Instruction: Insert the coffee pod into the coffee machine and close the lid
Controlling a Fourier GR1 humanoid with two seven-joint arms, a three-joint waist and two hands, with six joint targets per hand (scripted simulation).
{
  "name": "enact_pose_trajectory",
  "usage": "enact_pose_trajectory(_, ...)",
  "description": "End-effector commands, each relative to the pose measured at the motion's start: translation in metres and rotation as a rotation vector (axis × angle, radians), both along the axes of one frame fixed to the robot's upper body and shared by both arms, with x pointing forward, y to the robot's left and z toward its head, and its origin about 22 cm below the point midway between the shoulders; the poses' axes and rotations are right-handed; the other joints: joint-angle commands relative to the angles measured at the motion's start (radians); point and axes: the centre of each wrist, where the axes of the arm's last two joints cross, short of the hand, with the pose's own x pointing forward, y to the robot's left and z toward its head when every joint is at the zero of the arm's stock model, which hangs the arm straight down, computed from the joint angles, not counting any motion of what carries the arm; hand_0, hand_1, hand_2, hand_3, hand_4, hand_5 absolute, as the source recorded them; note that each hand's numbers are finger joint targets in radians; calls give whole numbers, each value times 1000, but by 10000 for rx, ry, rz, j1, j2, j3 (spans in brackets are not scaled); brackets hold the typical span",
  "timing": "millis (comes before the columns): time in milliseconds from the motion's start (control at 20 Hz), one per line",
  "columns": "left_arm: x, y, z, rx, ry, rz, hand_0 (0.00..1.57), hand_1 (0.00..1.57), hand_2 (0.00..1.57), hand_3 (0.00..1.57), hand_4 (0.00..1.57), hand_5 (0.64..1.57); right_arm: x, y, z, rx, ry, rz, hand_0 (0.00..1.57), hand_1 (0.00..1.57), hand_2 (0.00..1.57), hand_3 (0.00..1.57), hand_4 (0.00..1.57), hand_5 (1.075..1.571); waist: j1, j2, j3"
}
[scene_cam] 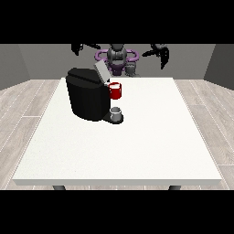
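Front view: grey mug sits at the coffee machine's base near the tabletop's far-left corner; lid up; each robot hand raised, finger state unclear, nothing inserted yet.

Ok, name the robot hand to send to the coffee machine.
Right, probably: the robot hand at the view's left hangs nearer the coffee machine; the one at the view's right is farther off.

A single front view looks from across the white table, raised and tilted down, facing the robot beyond the far edge. It stands back enough to take in the whole table top, with the near edge lowest.
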Motion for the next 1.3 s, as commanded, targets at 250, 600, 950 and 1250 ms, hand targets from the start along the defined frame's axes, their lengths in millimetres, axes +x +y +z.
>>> enact_pose_trajectory(250, -7, -18, 21, -356, -615, -537, 0, 0, 0, 0, 391, 1571, 37, -33, 30, 699, 66, -793, 0, 0, 0, 0, 0, 1571, 1027, 867, 4)
enact_pose_trajectory(600, -9, -14, 44, -352, -1748, -86, 0, 0, 0, 0, 346, 1571, 55, -21, 38, 2068, 182, -713, 0, 0, 0, 0, 176, 1571, 903, 1912, 2)
enact_pose_trajectory(950, -27, -5, 57, -309, -2509, 358, 0, 0, 0, 0, 371, 1571, 67, -2, 41, 1518, -295, 76, 0, 0, 0, 0, 0, 1571, 485, 2636, 0)
enact_pose_trajectory(1250, -38, 12, 74, -274, -2134, 378, 0, 0, 0, 0, 377, 1571, 74, 36, 41, 1477, 126, 498, 0, 0, 0, 0, 0, 1571, 551, 2382, -1)
